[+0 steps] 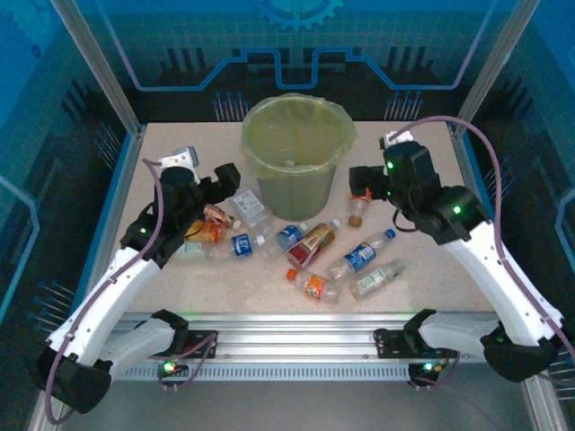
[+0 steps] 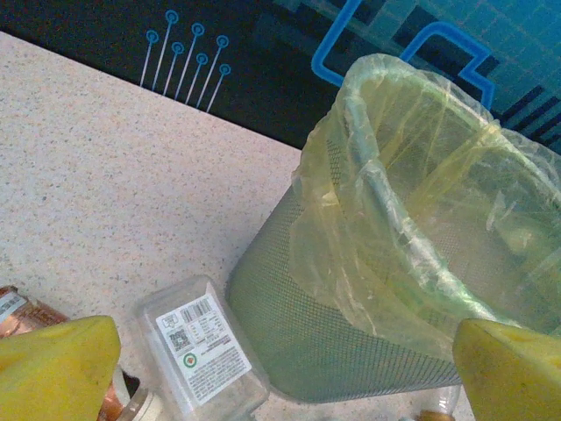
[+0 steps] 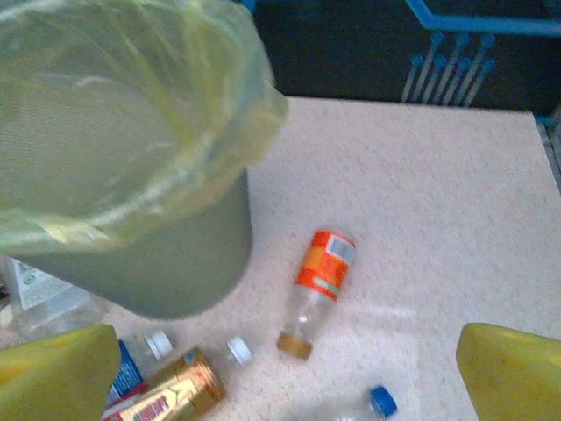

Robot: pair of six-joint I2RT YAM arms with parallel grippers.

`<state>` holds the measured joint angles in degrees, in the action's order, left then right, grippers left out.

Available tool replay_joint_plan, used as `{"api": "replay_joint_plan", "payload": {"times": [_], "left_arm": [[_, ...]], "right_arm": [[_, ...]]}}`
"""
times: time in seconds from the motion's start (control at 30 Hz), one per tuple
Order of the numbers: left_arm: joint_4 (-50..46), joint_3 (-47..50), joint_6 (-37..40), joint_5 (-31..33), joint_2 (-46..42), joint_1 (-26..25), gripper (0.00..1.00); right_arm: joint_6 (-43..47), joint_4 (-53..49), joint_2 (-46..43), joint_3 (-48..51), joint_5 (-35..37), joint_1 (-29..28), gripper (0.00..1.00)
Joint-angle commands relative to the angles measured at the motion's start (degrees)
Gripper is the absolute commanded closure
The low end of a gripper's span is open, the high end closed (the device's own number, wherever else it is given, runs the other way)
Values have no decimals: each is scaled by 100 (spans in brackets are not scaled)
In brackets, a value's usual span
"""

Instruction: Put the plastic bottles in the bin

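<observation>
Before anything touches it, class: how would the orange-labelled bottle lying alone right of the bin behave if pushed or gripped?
The orange-labelled bottle lies on its side on the table, so a sideways push would probably roll it. Its clear body looks mostly empty, so likely light. Squeezed, it may dent or slip.

Both arms reach forward, left hand (image 2: 285, 364) and right hand (image 3: 285, 368) spread wide.

White left arm (image 1: 106, 289) and right arm (image 1: 505, 269), black at joints and wrists, dotted with green lights (image 1: 456, 209); purplish cables (image 1: 486, 144) loop along each. Yellow fingers (image 2: 53, 370) tip the claws.
</observation>
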<state>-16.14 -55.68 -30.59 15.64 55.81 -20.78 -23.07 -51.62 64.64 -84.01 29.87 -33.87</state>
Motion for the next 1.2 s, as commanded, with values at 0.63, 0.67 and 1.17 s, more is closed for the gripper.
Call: {"api": "replay_joint_plan", "payload": {"times": [0.63, 0.67, 1.17], "left_arm": [[406, 69, -132, -339, 316, 67, 1], [418, 83, -143, -333, 314, 59, 1], [409, 153, -184, -385, 386, 65, 1]], "right_arm": [[-3129, -1300, -1049, 3326, -1782, 478, 4], [-3209, -1257, -1071, 3577, -1907, 488, 4], [-3617, -343, -1375, 4780, -2715, 954, 9]]}}
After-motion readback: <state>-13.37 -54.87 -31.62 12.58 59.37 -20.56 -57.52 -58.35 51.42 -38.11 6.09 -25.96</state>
